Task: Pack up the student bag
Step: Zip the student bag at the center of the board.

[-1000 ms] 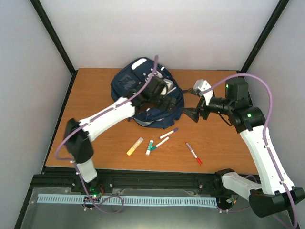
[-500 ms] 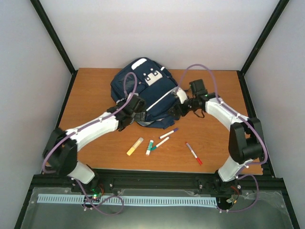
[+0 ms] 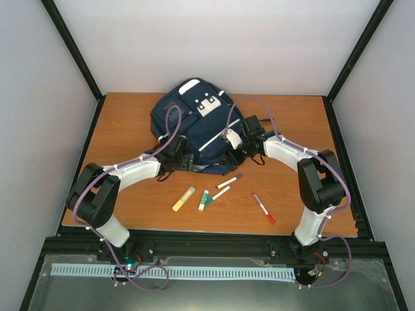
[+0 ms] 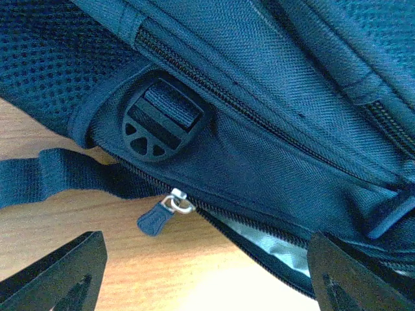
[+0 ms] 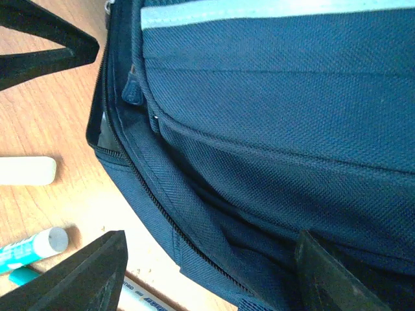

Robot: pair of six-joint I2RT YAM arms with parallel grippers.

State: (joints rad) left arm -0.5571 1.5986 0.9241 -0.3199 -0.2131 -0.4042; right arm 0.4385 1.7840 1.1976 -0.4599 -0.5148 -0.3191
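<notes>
The navy student bag (image 3: 194, 123) lies at the back middle of the table, white patch up. My left gripper (image 3: 176, 155) is open, low at the bag's near left edge. In the left wrist view my left gripper (image 4: 207, 288) faces a zipper pull (image 4: 155, 219), a black buckle (image 4: 161, 123) and a partly open zip showing pale lining (image 4: 275, 236). My right gripper (image 3: 235, 146) is open at the bag's near right edge. In the right wrist view my right gripper (image 5: 207, 278) straddles the bag's side seam (image 5: 194, 220), holding nothing.
In front of the bag lie a yellow stick (image 3: 183, 198), a green-and-white marker (image 3: 203, 200), a white-and-teal pen (image 3: 218, 194), a white-and-purple pen (image 3: 229, 181) and a red pen (image 3: 263, 208). A loose dark strap (image 4: 58, 175) lies on the wood.
Both arms have come down from above the bag to its near edge, left and right of it. The bag lies much as before, with the white patch showing.
</notes>
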